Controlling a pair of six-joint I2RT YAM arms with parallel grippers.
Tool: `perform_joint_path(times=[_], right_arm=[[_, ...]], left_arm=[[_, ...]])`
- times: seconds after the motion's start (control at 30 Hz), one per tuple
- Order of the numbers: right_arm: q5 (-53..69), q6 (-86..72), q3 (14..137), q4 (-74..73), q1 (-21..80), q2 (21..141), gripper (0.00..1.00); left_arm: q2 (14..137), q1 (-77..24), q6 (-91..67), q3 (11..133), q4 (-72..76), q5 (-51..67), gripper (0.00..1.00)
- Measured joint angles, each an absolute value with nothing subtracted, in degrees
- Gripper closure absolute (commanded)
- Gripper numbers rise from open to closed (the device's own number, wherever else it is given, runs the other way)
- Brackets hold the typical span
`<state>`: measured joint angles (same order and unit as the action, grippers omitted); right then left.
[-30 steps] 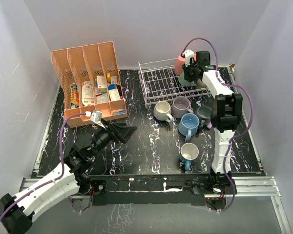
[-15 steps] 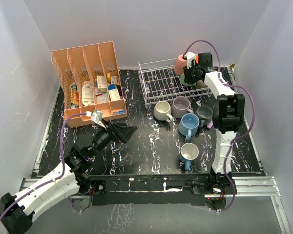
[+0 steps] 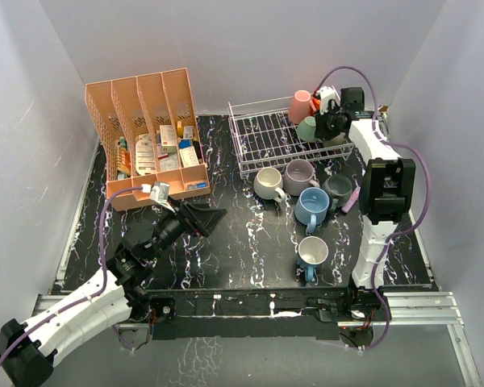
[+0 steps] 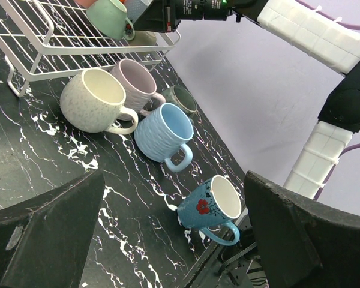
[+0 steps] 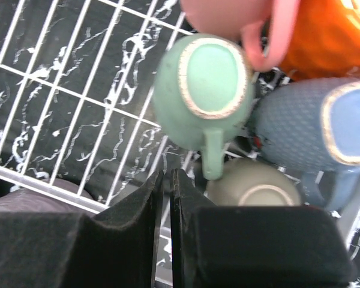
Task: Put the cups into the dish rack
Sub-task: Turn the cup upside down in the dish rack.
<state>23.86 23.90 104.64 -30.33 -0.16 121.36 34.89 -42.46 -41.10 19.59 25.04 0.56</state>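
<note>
The white wire dish rack (image 3: 262, 141) stands at the back of the table. In its right end are several cups, bottoms up: a pink one (image 3: 299, 106), a green one (image 3: 307, 129), and in the right wrist view also orange (image 5: 330, 36), blue (image 5: 312, 126) and olive (image 5: 252, 186). My right gripper (image 3: 329, 127) hovers just right of the green cup (image 5: 204, 84), shut and holding nothing. In front of the rack stand cream (image 3: 268, 182), lilac (image 3: 299, 172), light blue (image 3: 311, 206), dark grey (image 3: 337, 188) and teal flowered (image 3: 312, 253) cups. My left gripper (image 3: 203, 218) is open, high over the table, facing them.
A salmon slotted organizer (image 3: 145, 137) full of small packets sits at the back left. A pink stick (image 3: 355, 197) lies beside the dark grey cup, next to the right arm's upright link. Grey walls close in the table on three sides.
My right gripper has drawn back to the right, away from the pink and green cups, which stay in the rack. The left arm has not moved.
</note>
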Motion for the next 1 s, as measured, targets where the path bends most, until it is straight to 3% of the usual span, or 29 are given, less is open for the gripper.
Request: perform_joint_path(times=[0.5,1.0], right_arm=[[19.66,23.51,109.69,-33.08,-2.61,125.19,0.88],[26.33,24.62,109.82,-33.98,-2.63,125.14,0.91]], left_arm=[[35.73,-42.46,-41.1,19.59,25.08,0.58,0.03],[35.92,-42.46,-41.12,19.59,25.06,0.58,0.03]])
